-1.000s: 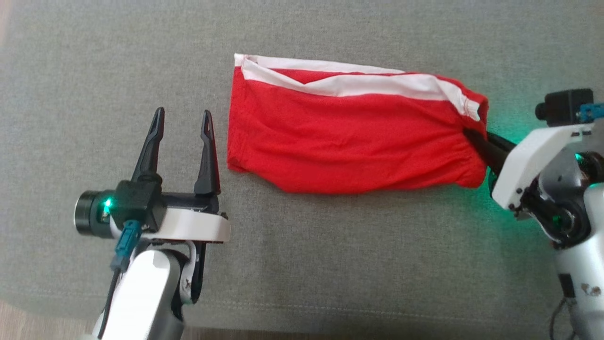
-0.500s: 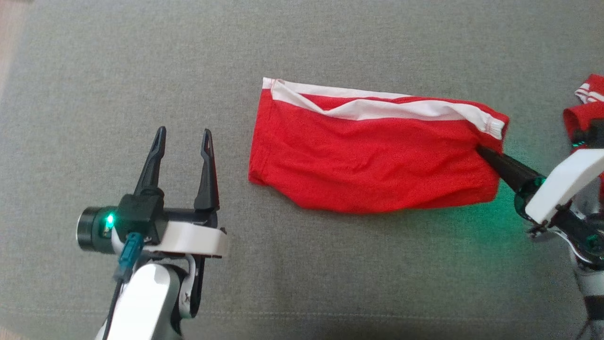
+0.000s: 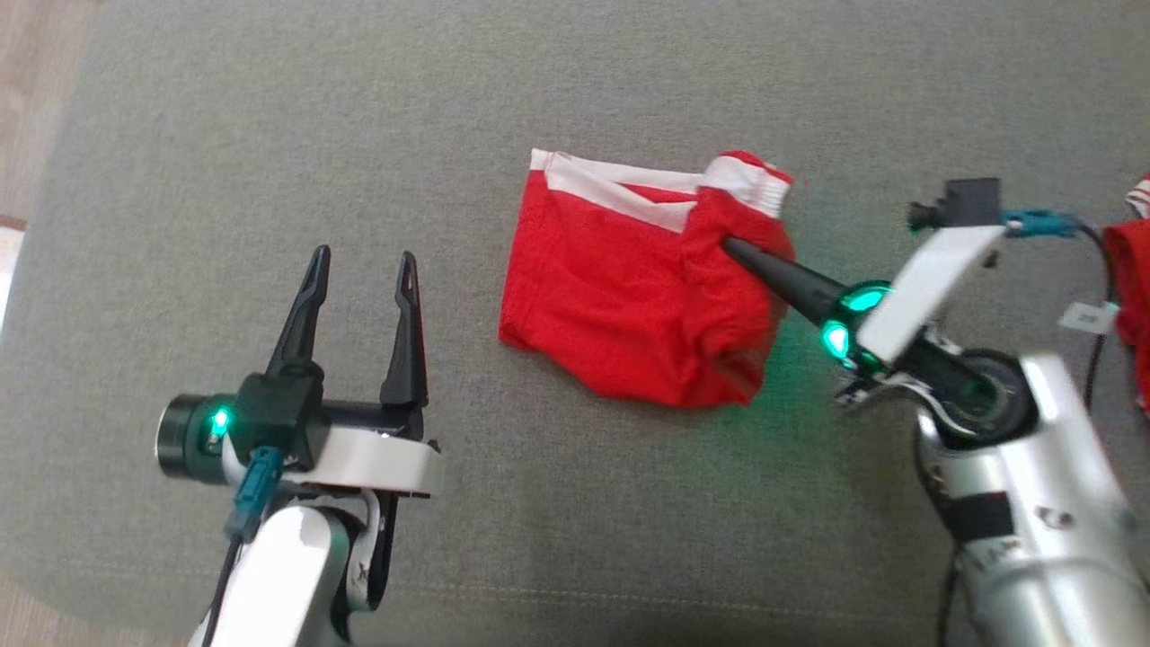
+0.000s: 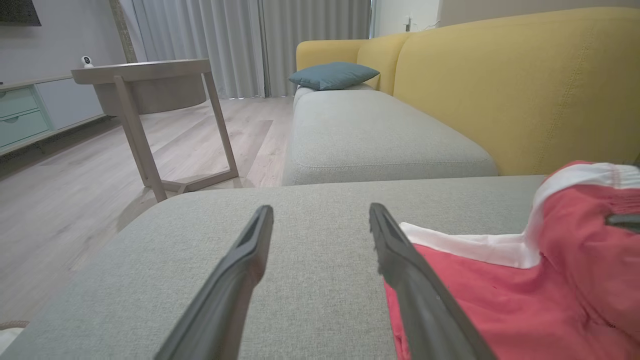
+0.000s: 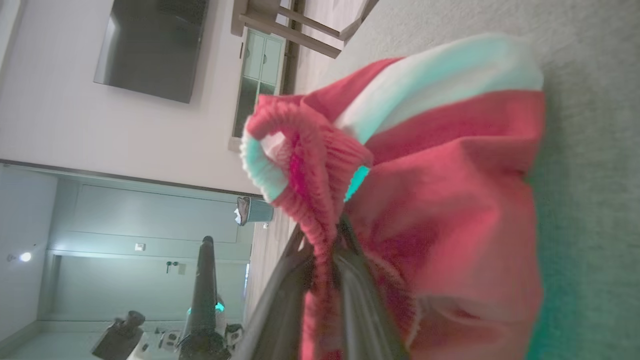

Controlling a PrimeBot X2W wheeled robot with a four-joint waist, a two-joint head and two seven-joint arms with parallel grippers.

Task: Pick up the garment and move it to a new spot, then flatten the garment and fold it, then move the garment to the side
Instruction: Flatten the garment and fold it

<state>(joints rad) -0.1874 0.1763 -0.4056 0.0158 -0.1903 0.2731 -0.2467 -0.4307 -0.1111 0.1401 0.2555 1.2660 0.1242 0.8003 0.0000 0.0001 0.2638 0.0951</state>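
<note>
The red garment [image 3: 620,305] lies bunched on the grey cushion [image 3: 269,135], with its waistband end pinched in the right gripper [image 3: 728,243]. Left of the garment hovers the left gripper [image 3: 365,256], fingers spread wide and empty. Right of the garment lies another red cloth [image 3: 1128,274]. Beyond the garment rises a yellow sofa back [image 4: 500,75].

A blue cushion [image 4: 332,75] rests on the yellow sofa [image 4: 500,90] (a side table [image 4: 140,72] stands beside).

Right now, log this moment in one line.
phase: folding | right gripper: shut on red garment at elastic edge | left gripper: open, beside garment | surface: grey cushion
</note>
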